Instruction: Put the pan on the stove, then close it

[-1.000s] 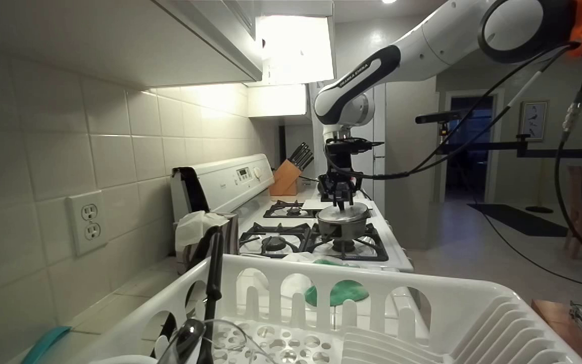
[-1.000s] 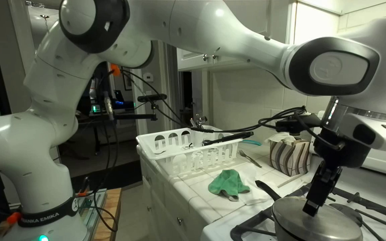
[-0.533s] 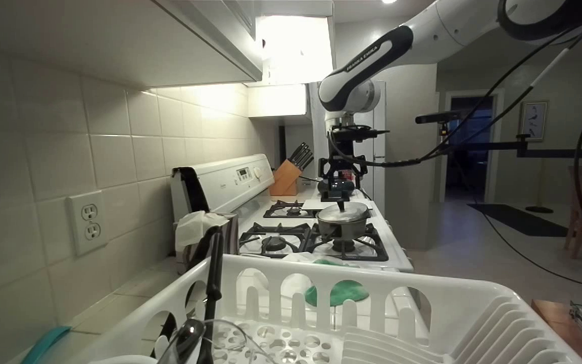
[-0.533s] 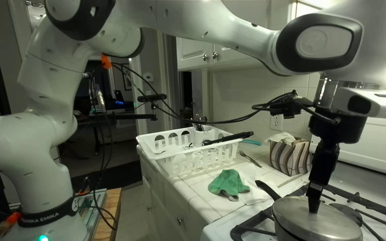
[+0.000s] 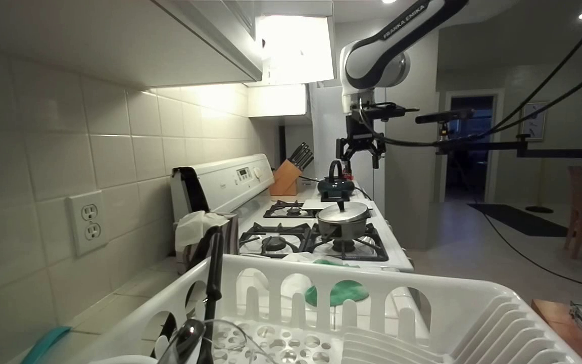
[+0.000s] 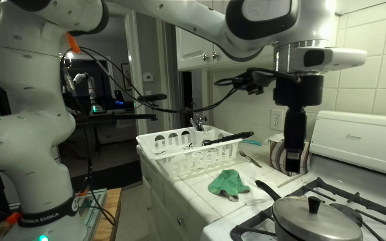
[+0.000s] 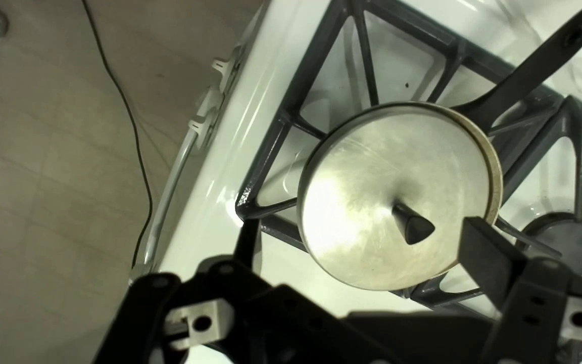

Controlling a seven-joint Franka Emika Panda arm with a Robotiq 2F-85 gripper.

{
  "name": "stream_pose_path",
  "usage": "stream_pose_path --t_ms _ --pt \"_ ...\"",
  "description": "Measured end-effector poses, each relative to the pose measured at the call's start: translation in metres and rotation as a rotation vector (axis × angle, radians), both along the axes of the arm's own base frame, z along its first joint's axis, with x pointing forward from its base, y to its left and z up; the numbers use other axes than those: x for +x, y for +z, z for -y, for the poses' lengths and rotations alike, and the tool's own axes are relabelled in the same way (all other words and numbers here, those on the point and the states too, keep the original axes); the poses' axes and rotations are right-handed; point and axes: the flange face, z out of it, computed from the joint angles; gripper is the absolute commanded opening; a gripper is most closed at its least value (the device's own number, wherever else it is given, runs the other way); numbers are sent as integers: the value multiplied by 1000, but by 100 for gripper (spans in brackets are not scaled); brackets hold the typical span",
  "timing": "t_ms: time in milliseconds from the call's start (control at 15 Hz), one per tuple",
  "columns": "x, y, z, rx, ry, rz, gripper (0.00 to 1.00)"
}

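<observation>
The grey metal pan (image 5: pixel 339 231) stands on a front burner grate of the white stove (image 7: pixel 215 212). Its lid (image 6: pixel 308 219) lies on top, with a black knob (image 7: pixel 412 225) in the middle. In the wrist view, a strip of the pan's rim shows past the lid near the black handle (image 7: pixel 528 71). Well above the pan, touching nothing, my gripper (image 5: pixel 359 161) is open. Its fingers (image 7: pixel 488 258) stand wide apart in the wrist view, and the space between them holds nothing.
A white dish rack (image 5: pixel 281 268) stands on the counter beside the stove. Between them lie a green cloth (image 6: pixel 228 184) and a fork (image 6: pixel 250 159), with a striped tissue box (image 6: pixel 288 155) near the wall. Beyond the pan are a dark kettle (image 5: pixel 335 187) and a knife block (image 5: pixel 286 177).
A second ago my gripper was down at the lid's knob. It has let go, opened wide and risen clear, shifting sideways. The lid and pan have stayed in place.
</observation>
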Motion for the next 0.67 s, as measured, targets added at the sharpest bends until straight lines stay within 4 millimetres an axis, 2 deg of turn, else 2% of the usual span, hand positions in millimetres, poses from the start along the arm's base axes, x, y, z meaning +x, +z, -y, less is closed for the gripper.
stream_pose_path --t_ms 267,467,667 --pt "-42 8 -20 -56 7 41 100" --pt "-80 10 -35 -65 -78 96 100" --pt "-128 10 -50 -41 -199 128 100"
